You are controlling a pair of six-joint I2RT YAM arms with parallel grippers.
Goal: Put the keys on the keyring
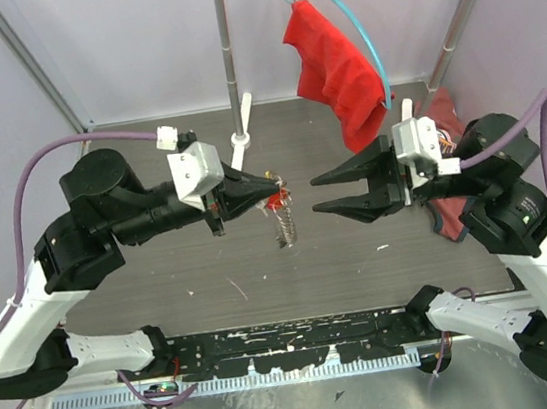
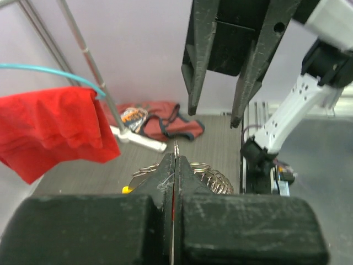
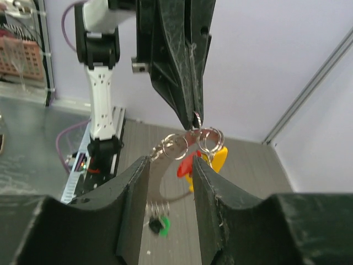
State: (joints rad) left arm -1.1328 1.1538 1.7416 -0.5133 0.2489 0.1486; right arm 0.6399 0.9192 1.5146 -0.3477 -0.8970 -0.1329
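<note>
Two arms are facing each other over the dark surface [image 1: 211, 263] here. Starting at the left of the top view, the left arm [image 1: 85, 229] is reaching toward the middle, passing just in front of the rack's upright pole [image 1: 227, 59].

Its left claw [image 1: 269, 182] is clenched tight with no gap showing between the fingers. It's pinching a small metal ring at the top of the keys [image 1: 279, 206], so the whole bunch is dangling from its tip in the middle of the frame, off the surface.

The right wrist view is showing them best: a red key [image 3: 186, 164] and a yellow key [image 3: 219, 157] are hanging side by side under a few silver rings. A green key [image 3: 163, 225] is sitting lower down near a little wire coil [image 3: 157, 208]. Which loop in that tangle is the keyring, I honestly cannot tell.

Just right of the bunch, the right claw [image 1: 315, 194] is pointing straight at it with its fingers spread, released and gripping nothing.

Further right and up, a red cloth [image 1: 331, 66] is draping over a light-blue hanger hoop [image 1: 371, 45]. A red bag [image 1: 452, 216] is lying at the far right behind the right arm.
</note>
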